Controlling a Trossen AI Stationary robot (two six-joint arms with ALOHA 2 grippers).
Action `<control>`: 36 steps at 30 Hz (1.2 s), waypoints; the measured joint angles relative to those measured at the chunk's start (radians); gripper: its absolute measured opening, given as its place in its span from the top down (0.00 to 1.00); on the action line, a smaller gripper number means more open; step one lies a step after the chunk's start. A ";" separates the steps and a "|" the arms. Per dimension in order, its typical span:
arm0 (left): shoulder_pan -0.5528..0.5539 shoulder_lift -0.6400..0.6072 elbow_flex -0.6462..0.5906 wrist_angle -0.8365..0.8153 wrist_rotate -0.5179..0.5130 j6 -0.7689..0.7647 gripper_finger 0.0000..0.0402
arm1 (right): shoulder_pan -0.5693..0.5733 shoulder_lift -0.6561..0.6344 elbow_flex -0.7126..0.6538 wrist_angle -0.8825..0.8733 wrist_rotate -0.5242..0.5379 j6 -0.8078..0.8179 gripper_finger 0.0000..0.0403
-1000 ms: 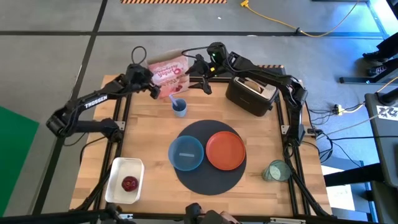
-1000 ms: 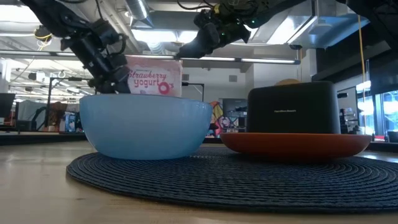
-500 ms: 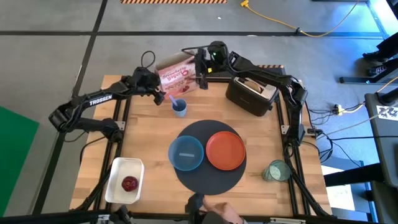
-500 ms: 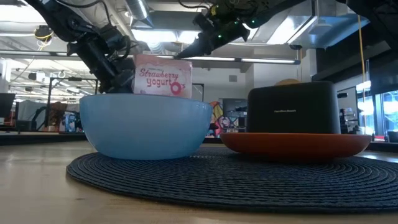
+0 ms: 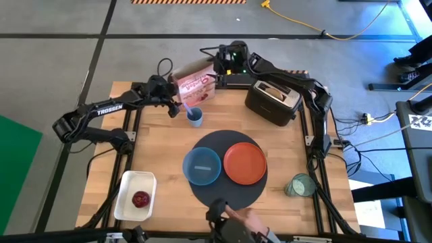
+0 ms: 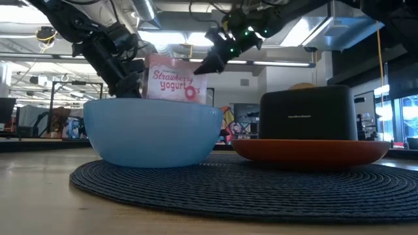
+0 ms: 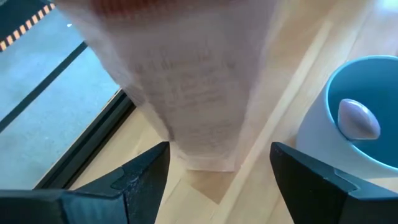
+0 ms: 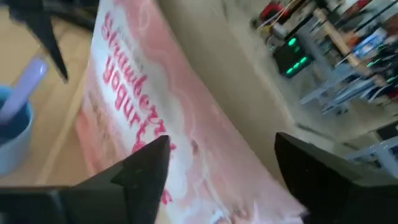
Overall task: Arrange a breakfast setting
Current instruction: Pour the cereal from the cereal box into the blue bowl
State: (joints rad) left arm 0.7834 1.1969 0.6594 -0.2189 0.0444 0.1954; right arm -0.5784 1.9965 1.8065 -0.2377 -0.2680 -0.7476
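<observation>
The pink cereal box point(image 5: 196, 84) stands tilted at the table's far edge, beside a small blue cup point(image 5: 194, 117) holding a pale spoon point(image 7: 357, 118). My left gripper point(image 5: 173, 102) is open at the box's left, with the box's narrow side point(image 7: 199, 106) between its fingers. My right gripper point(image 5: 217, 68) is open at the box's upper right end point(image 6: 196, 70), and the printed face point(image 8: 155, 124) fills the gap between its fingers. The blue bowl point(image 5: 202, 166) and orange plate point(image 5: 245, 163) sit on the dark mat point(image 5: 226, 192). The box's foot is hidden behind the bowl in the low view. My left gripper has one finger point(image 7: 146, 168) against the lower edge of the box's narrow side point(image 7: 177, 149), slanting down from the table's left. The other finger point(image 7: 305, 174) stands apart from the box. My right gripper straddles the box's upper end, but I cannot tell whether it touches.
The black toaster point(image 5: 273, 102) with bread stands at the far right. The pale green cup point(image 5: 299, 185) is at the near right. A white tray point(image 5: 127, 202) holds a dark red fruit point(image 5: 140, 199) at the near left. A person's hand point(image 5: 237, 217) shows at the near edge.
My left gripper has gone toward the table's right with the cereal box. The box has shifted right, turned about and now leans. My right gripper has drawn back toward the far edge to the box's upper right corner. A hand has come in at the near edge.
</observation>
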 joint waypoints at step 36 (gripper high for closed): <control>-0.007 -0.343 0.000 0.046 -0.154 0.030 0.32 | -0.019 -0.182 -0.002 -0.141 -0.322 -0.005 1.00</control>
State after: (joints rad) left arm 0.7765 0.8541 0.6594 -0.1731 -0.1098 0.2257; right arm -0.5977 1.8147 1.8050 -0.3788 -0.5900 -0.7527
